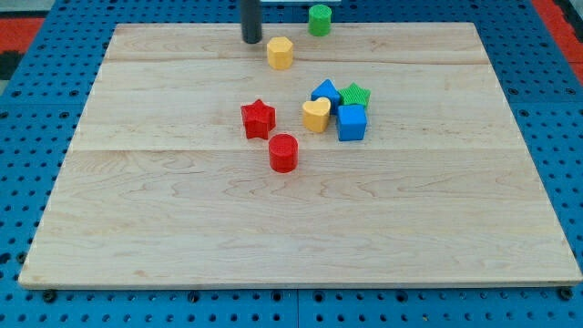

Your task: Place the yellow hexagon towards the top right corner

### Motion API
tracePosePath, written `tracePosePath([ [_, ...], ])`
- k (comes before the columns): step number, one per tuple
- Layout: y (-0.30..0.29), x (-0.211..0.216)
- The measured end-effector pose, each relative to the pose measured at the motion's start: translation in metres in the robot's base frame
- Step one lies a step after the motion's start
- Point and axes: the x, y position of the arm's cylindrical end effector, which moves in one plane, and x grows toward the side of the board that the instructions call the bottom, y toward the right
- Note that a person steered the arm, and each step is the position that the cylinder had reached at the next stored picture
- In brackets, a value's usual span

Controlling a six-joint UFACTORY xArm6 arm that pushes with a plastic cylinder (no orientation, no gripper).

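Wooden board [301, 228], blue pegboard [36, 91], my tip [251, 40] beside yellow hexagon [280, 53]

This looked like a lab or a test room for a robot, not a home. A pale wooden worktop [301, 237] lay flat on a blue base [27, 109] full of small round holes in neat rows, the kind used to bolt gear down. A strip of red floor or mat [557, 16] showed at the far right corner. On the wood sat small plastic toy blocks in bright colours, such as a red star [258, 119] and a blue cube [352, 122]. A dark rod came down at the far side, with my tip [251, 41] on the wood.
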Motion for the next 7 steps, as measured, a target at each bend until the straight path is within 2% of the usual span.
tracePosePath([
  [1, 0.015, 0.05],
  [2, 0.095, 0.059],
  [3, 0.134, 0.059],
  [4, 0.058, 0.056],
  [5, 0.052, 0.035],
  [6, 0.124, 0.028],
  [7, 0.144, 0.018],
])
